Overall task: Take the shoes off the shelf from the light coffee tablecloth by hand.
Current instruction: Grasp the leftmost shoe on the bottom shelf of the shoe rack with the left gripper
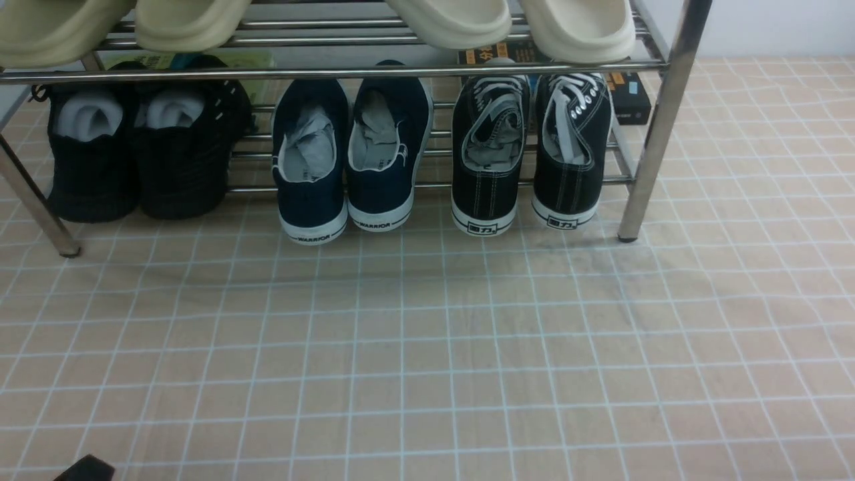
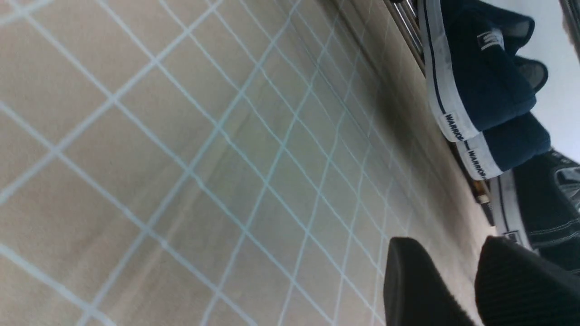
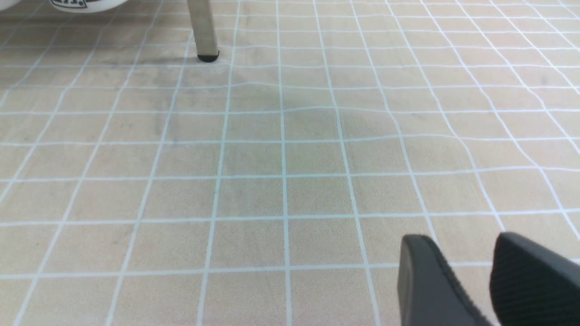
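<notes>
Front view places the shoes (image 1: 177, 167) at 10 o'clock, both on the lower tier of the shelf (image 1: 658, 133): no removal done. Your left gripper (image 2: 446, 256) and right gripper (image 3: 457, 253) hang parted, empty, above the light coffee tablecloth (image 1: 427, 347). Reach, grasp, withdrawal remain.

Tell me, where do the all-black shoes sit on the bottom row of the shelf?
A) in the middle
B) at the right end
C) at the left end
C: in the front view the black shoes sit at the left end of the shelf's lower tier, with the navy pair in the middle.
</notes>
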`<state>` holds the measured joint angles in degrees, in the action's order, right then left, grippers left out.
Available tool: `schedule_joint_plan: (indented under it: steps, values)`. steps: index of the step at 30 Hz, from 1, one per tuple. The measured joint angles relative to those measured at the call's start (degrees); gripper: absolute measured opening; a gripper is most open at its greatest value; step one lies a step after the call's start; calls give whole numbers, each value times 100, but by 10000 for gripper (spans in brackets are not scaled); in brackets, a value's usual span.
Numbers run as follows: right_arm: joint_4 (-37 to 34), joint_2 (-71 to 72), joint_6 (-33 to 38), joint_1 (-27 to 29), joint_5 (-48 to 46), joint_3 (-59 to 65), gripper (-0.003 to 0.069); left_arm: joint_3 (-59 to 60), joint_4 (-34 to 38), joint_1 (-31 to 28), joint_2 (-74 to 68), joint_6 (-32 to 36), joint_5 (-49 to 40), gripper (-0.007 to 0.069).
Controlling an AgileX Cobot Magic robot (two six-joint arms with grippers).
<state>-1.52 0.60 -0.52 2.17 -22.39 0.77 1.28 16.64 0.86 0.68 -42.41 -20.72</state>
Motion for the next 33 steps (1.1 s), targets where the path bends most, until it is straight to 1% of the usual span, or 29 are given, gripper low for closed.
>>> schedule_joint_plan:
  steps: [3,5,7,8,9,10,11,12,14,17,18,20,22,23,24,25,26,27,28,30,31,32,33]
  values:
    - [0,0,0,0,0,0,237,13,0,0,0,-196,69,241]
    - [0,0,0,0,0,0,237,23,5,0,0,-238,178,227]
    - [0,0,0,0,0,0,237,-53,12,0,0,-232,197,191]
    - [0,0,0,0,0,0,237,-177,12,0,0,-184,156,154]
    - [0,0,0,0,0,0,237,-245,12,0,0,-169,138,148]
    - [0,0,0,0,0,0,237,-409,-23,0,0,-83,104,118]
    - [0,0,0,0,0,0,237,-765,-125,0,-55,30,35,62]
    - [0,0,0,0,0,0,237,-1111,-269,0,-223,100,-37,23]
    - [0,0,0,0,0,0,237,-1703,-578,0,-731,155,-245,2]
    - [0,0,0,0,0,0,237,-2266,-925,0,-1448,177,-541,1]
    - [0,0,0,0,0,0,237,-2737,-1271,0,-2196,191,-815,1]
    - [0,0,0,0,0,0,237,-3184,-1591,0,-2972,191,-1023,1]
    - [0,0,0,0,0,0,237,-3674,-1911,0,-3810,170,-1112,11]
    - [0,0,0,0,0,0,237,-3724,-1939,0,-3889,165,-1117,11]
    - [0,0,0,0,0,0,237,-4183,-2169,0,-4580,43,-1100,37]
    - [0,0,0,0,0,0,237,-4443,-2303,0,-4935,-60,-1068,57]
    - [0,0,0,0,0,0,237,-4702,-2421,0,-5279,-187,-1028,82]
    - [0,0,0,0,0,0,237,-4702,-2441,0,-5279,-187,-1028,87]
    - [0,0,0,0,0,0,237,-5209,-2654,0,-5914,-413,-986,141]
    - [0,0,0,0,0,0,237,-5641,-2897,0,-6425,-567,-1018,204]
    - [0,0,0,0,0,0,237,-5688,-2897,0,-6479,-583,-1030,211]
    - [0,0,0,0,0,0,237,-6020,-3018,-60,-6841,-696,-1175,258]
    - [0,0,0,0,0,0,237,-6251,-3051,-133,-7080,-735,-1329,284]
